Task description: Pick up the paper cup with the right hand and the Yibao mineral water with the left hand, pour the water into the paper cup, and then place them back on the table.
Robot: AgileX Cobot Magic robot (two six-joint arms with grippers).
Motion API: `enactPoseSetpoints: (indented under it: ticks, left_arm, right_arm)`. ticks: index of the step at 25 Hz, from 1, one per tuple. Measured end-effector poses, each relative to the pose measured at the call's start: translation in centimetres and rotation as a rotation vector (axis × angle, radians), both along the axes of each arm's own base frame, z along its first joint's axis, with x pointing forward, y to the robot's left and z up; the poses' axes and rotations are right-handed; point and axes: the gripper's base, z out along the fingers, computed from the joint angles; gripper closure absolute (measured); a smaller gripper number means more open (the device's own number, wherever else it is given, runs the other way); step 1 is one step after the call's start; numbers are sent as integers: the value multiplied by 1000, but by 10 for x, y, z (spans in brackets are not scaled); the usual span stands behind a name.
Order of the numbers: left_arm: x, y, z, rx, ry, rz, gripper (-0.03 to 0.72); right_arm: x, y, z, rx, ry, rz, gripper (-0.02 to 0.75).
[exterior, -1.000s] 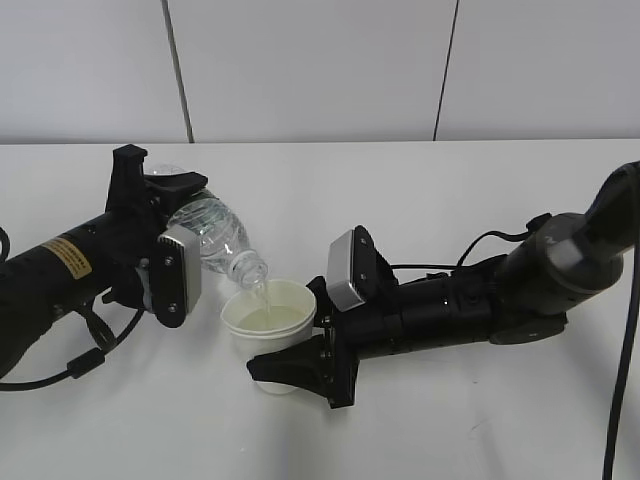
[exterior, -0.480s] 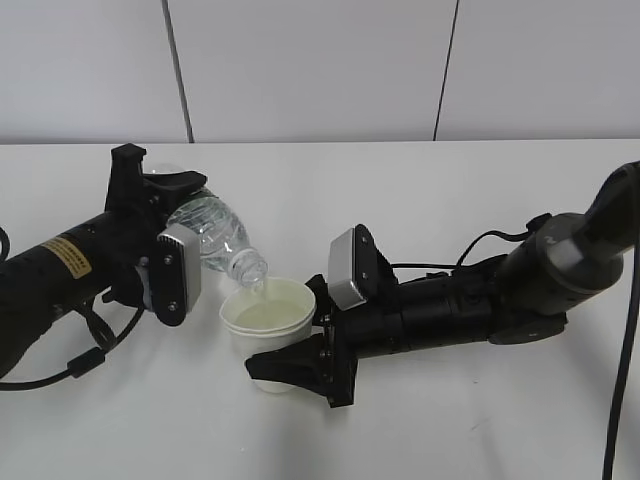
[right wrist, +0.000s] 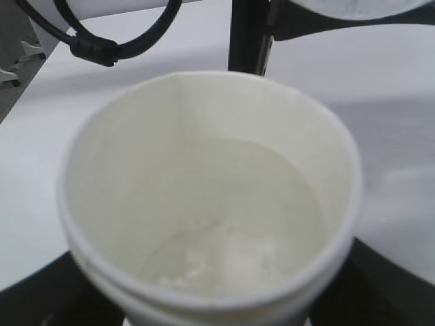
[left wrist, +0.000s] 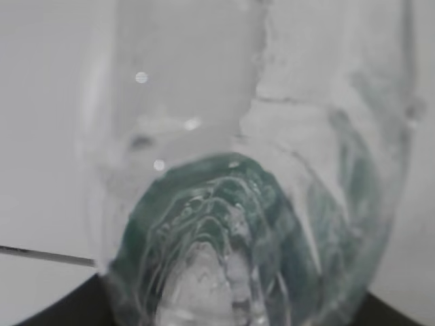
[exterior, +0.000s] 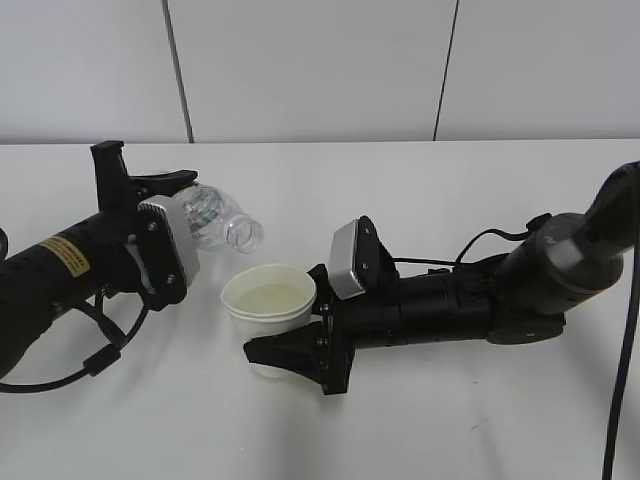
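Holding the Yibao mineral water (exterior: 212,217), a small clear plastic bottle with a dark green label band and no cap, the left hand (exterior: 150,215), the black arm with the yellow sticker, sits at the left of the exterior view. Its claw is pinched on the bottle's body. Bottle's long axis lies close to level, base inside the claw, open mouth pointing toward 3 o'clock. No stream leaves the mouth. Left wrist view is filled by the clear ribbed plastic and green label (left wrist: 245,224), nothing else readable there.

Mouth of the bottle lies at about 11 o'clock from the small white tapered paper cup (exterior: 268,305), near it but apart and not over its opening. Judgement: pouring looks finished or paused.

The cup stands upright in the claw of the right hand (exterior: 290,355), the black stickerless arm reaching in from 3 o'clock. Claw closed around the cup's lower wall, rim up. Right wrist view shows the water (right wrist: 224,224), clear, lying well below the rim.

Whether the cup's base touches the white flat table (exterior: 450,420) cannot be told; the fingers hide it.

Judgement: next comes setting both down. Bottle must be turned upright, mouth swinging from 3 toward 12 o'clock, before lowering. The cup needs only a level descent.
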Motion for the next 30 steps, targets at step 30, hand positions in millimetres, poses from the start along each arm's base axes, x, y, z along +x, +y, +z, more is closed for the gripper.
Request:
enactPoseSetpoints:
  ticks: [30]
  left_arm:
    - [-13, -15, -7, -803, 724, -20, 356]
  right_arm:
    - [24, -39, 5, 34, -5, -195, 207]
